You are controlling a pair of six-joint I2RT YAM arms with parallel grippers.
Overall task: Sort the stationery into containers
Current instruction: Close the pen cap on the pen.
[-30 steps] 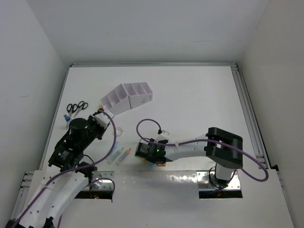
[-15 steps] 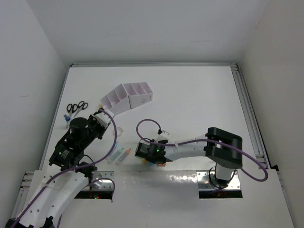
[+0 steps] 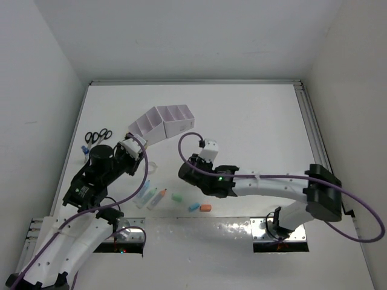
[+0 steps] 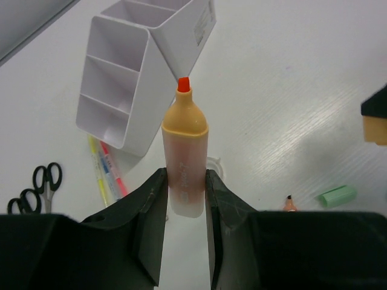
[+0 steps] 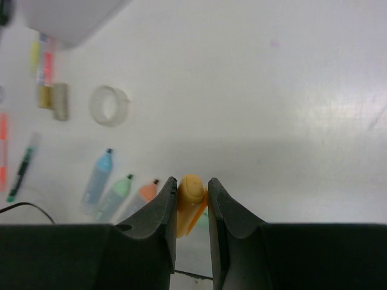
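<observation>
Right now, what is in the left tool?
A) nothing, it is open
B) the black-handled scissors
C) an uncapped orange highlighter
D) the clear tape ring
C: in the left wrist view, the left tool is closed on the barrel of an orange highlighter with its tip bare.
</observation>
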